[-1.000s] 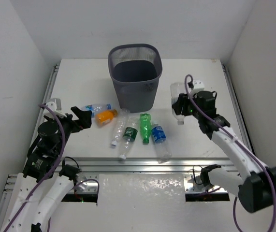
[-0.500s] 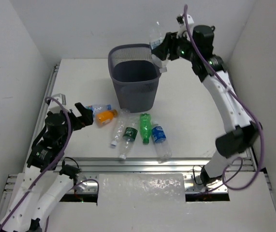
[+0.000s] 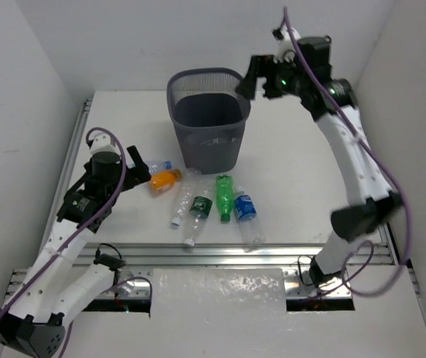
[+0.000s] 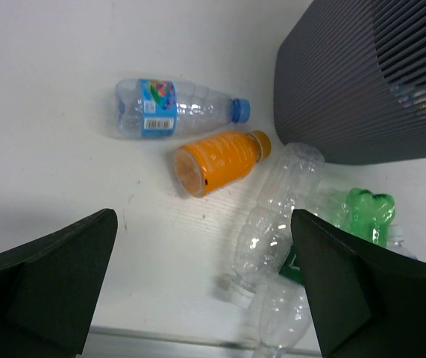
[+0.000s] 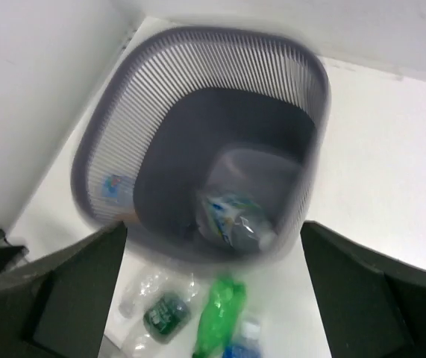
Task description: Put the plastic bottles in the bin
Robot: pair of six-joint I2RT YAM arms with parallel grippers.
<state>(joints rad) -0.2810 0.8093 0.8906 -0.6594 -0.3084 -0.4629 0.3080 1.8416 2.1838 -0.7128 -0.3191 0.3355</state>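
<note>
The dark grey mesh bin [image 3: 198, 73] stands at the back middle of the table. My right gripper [image 3: 254, 74] hangs open above its right rim, holding nothing. Below it, a clear bottle [image 5: 235, 205] with a blue-green label lies blurred inside the bin [image 5: 123, 127]. In front of the bin lie several plastic bottles: a blue-labelled one [image 4: 175, 109], an orange one [image 4: 216, 160], a clear one [image 4: 276, 212] and a green one [image 3: 224, 196]. My left gripper [image 3: 138, 165] hovers open just left of the orange bottle [image 3: 164, 180], touching nothing.
White walls close in the table on the left, back and right. A metal rail [image 3: 213, 253] runs along the near edge, just in front of the bottles. More clear bottles with green [image 3: 200, 209] and blue [image 3: 245, 209] labels lie near that rail.
My right arm swung up from the right of the table to above the bin, opened, and the clear bottle it held dropped in. My left arm sank a little and turned slightly beside the bottles.
</note>
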